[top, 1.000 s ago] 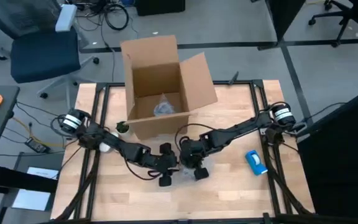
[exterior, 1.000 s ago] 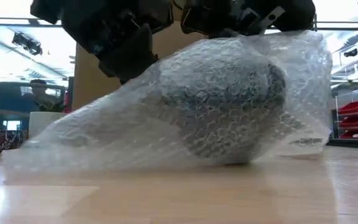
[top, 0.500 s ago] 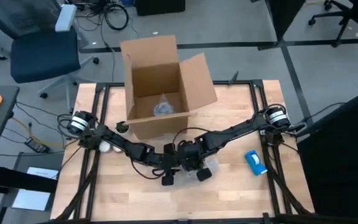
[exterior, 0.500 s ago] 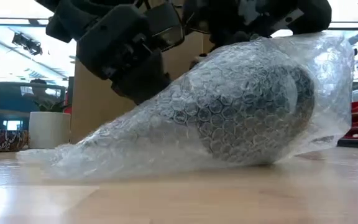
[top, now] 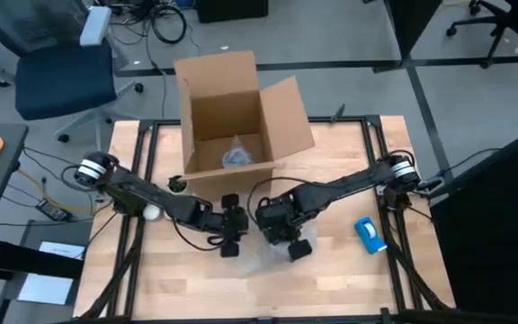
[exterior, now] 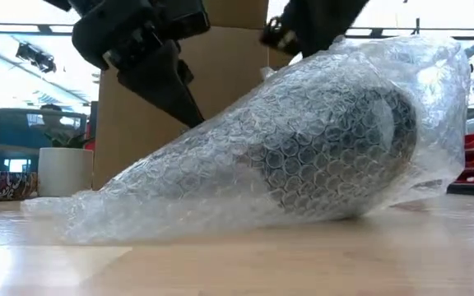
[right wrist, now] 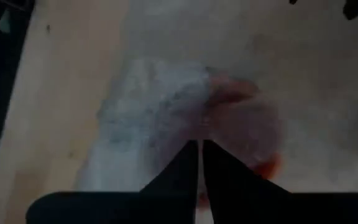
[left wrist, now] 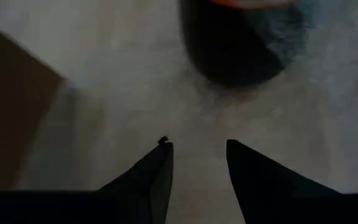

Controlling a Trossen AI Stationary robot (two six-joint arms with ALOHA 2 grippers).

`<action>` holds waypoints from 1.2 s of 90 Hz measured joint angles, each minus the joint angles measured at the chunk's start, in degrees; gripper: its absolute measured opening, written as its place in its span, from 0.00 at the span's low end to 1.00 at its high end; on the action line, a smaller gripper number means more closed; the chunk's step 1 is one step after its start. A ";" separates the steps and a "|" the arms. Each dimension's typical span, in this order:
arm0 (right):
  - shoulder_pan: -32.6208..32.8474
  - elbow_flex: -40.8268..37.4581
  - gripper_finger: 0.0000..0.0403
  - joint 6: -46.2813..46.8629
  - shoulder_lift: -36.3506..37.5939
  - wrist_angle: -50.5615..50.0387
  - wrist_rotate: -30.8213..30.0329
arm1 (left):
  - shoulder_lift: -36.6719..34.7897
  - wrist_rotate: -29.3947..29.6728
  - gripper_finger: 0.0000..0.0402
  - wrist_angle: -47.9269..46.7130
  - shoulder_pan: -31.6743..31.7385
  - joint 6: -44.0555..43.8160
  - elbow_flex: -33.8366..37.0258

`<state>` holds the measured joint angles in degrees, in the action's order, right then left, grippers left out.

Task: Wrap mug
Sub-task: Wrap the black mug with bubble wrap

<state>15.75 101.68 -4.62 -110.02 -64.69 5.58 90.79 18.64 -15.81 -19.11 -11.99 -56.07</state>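
The mug [exterior: 336, 152] lies on its side inside a bundle of clear bubble wrap [exterior: 220, 181] on the wooden table [top: 331, 279]. It shows as a dark shape through the wrap, and the wrap's flat tail [exterior: 81, 214] trails along the table. My left gripper [left wrist: 197, 155] is open over the tail, with the mug [left wrist: 241, 43] ahead of it. My right gripper [right wrist: 199, 155] is shut above the wrapped mug [right wrist: 241, 130]. In the high view the left gripper [top: 230, 238] and the right gripper [top: 281, 232] stand side by side in front of the box. My left gripper points down at a slant, and one fingertip [exterior: 192, 119] reaches the sloping top of the wrap's tail; I cannot tell whether it touches. My right gripper comes from above, its shut fingertips [exterior: 285, 45] at the top of the wrap over the mug. Whether a layer lies between them cannot be told.
An open cardboard box [top: 236, 126] with some bubble wrap inside stands at the table's far edge. A blue object [top: 370, 234] lies at the right, and a small white thing [top: 151, 213] at the left. A white cup [exterior: 64, 171] shows beyond the wrap.
The wrapped mug first slid a little along the table, then lay still. My left gripper has drawn back toward the table's left and far edges, with one fingertip still at the wrap's slope. My right gripper is still at the top of the bundle.
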 joint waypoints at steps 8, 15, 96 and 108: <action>0.70 1.43 0.00 0.54 0.10 2.36 -0.15 | -0.37 2.64 0.33 -0.94 0.02 0.14 0.00; 1.43 1.24 0.00 0.50 0.09 4.82 0.01 | -0.49 3.82 0.33 -0.97 0.04 0.52 0.00; -0.38 -12.69 0.00 3.54 -0.50 13.58 6.12 | 0.88 4.30 0.33 6.81 0.02 1.60 0.04; 0.73 -6.87 0.00 3.55 -0.50 3.61 3.62 | 2.43 3.16 0.33 9.93 0.02 3.67 0.04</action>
<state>16.48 94.81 -1.07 -110.52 -61.09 9.20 93.22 21.80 -5.88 -19.09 -8.31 -56.03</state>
